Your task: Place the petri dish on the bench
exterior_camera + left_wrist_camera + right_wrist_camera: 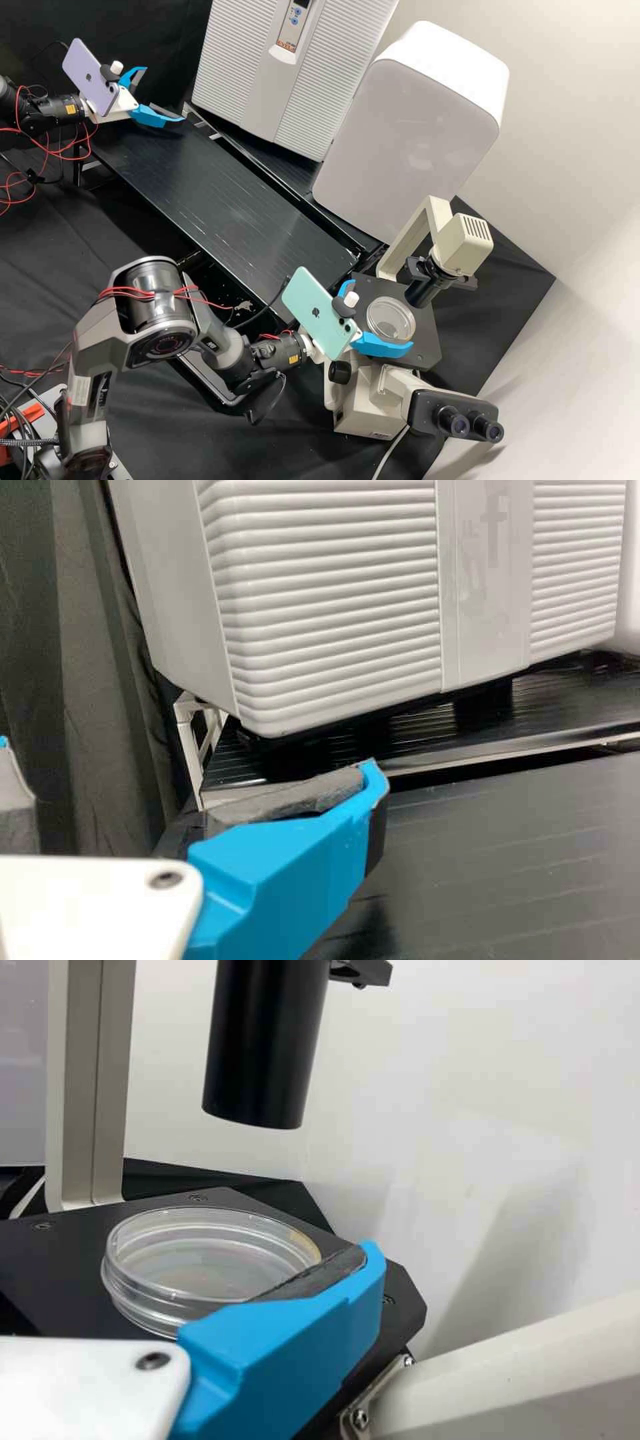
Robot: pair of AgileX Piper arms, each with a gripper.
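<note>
My right gripper (381, 315) stands open at the microscope stage in the high view, its fingers spread toward the clear round petri dish (391, 319). The dish lies flat on the black stage (427, 350). From the right wrist camera, one blue finger of my right gripper (190, 1260) overlaps the near edge of the dish (205, 1250); a gap to the rim cannot be made out. My left gripper (164, 95) is open and holds nothing above the far left end of the black bench (220, 193). The left wrist view shows that gripper (190, 760) before a white ridged box.
The microscope's lamp arm (437, 213) and black condenser tube (427, 290) rise beside the dish; its eyepieces (467, 427) jut out in front. A ridged white appliance (267, 73) and a smooth white cabinet (413, 127) stand behind the bench.
</note>
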